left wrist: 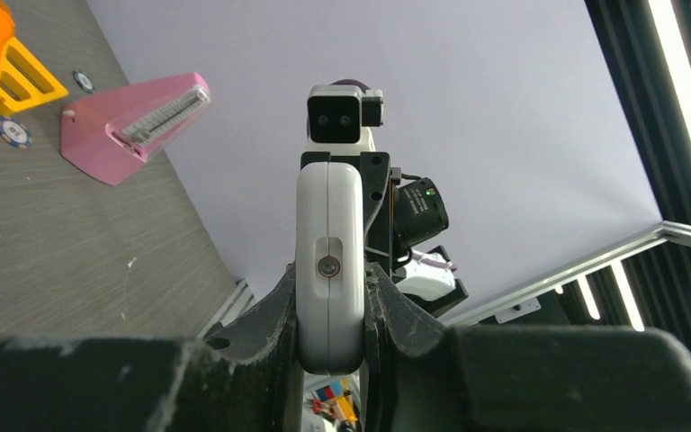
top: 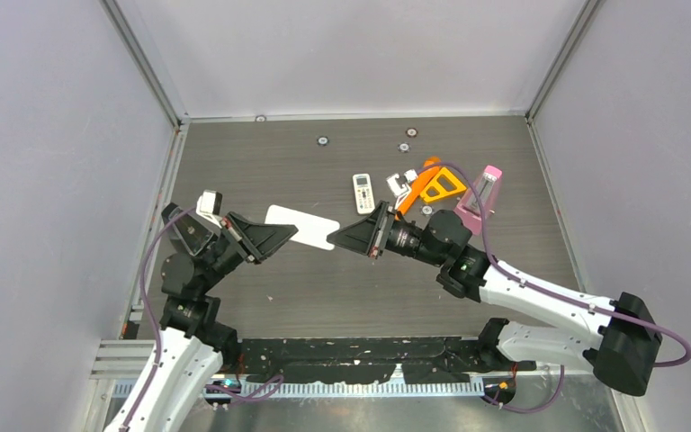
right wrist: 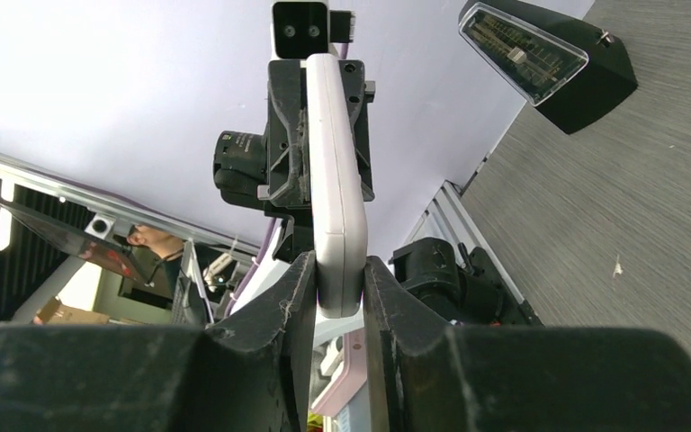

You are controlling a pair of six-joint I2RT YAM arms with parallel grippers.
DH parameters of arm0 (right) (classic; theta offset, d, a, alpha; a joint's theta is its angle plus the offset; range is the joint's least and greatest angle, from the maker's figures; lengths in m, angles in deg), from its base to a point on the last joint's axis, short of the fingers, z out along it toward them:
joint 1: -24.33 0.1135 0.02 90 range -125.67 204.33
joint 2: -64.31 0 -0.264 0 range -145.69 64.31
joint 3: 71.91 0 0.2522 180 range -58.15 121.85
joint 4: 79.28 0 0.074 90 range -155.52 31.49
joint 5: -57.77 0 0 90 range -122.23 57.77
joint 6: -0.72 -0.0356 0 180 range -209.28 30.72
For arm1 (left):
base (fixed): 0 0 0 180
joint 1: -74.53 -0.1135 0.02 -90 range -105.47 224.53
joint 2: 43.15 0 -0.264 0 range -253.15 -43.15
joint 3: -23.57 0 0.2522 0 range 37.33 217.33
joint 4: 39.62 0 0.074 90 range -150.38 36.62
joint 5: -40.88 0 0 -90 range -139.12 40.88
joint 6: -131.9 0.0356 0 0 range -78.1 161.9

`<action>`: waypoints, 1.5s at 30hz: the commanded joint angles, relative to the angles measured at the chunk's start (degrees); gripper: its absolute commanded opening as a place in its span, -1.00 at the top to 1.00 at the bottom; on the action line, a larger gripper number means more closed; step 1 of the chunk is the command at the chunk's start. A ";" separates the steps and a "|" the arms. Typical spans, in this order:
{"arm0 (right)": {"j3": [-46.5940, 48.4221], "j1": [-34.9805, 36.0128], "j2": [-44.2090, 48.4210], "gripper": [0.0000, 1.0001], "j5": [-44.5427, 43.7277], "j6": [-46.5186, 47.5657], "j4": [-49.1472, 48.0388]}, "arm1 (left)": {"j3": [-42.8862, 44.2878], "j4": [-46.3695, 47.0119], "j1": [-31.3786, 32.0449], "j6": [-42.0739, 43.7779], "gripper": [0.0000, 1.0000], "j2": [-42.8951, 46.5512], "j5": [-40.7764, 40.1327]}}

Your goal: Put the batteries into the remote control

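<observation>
Fingers [left wrist: 270,315] of left gripper [top: 290,234] clamped on one end of remote [top: 310,229]; right gripper [top: 335,238] pinching other end, remote held above table [top: 324,297]. No batteries visible. Advice: keep one grip firm, avoid opposing twists, turn cover side up before loading.

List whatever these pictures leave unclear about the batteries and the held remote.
- Batteries: none recognisable in any view; top view too small.
- Battery hatch of the white remote: edge-on in both wrist views, top view shows one plain face.
- Its ends: top view, covered by the left gripper and right gripper.
</observation>
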 commanded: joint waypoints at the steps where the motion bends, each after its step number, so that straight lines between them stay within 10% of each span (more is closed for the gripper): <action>1: 0.44 0.62 -3.31 0.55 -1.21 -2.45 -4.02 | 5.92 -2.15 1.40 6.99 1.00 -0.46 10.34; 18: 4.65 -10.95 9.56 -0.57 11.97 16.37 17.40 | 13.34 -13.50 1.32 20.92 1.00 -5.31 12.50; 24: 16.13 -10.81 6.90 -0.58 24.39 35.38 33.21 | 16.61 -11.70 1.31 25.67 1.00 -7.00 22.29; 35: 28.08 3.22 -0.25 -0.58 17.80 59.19 51.77 | 20.98 -19.64 1.32 38.42 1.00 -5.57 32.55; 45: 31.22 6.24 -5.91 -0.32 13.48 57.73 50.24 | 21.06 -22.89 1.31 41.39 1.00 -3.94 33.73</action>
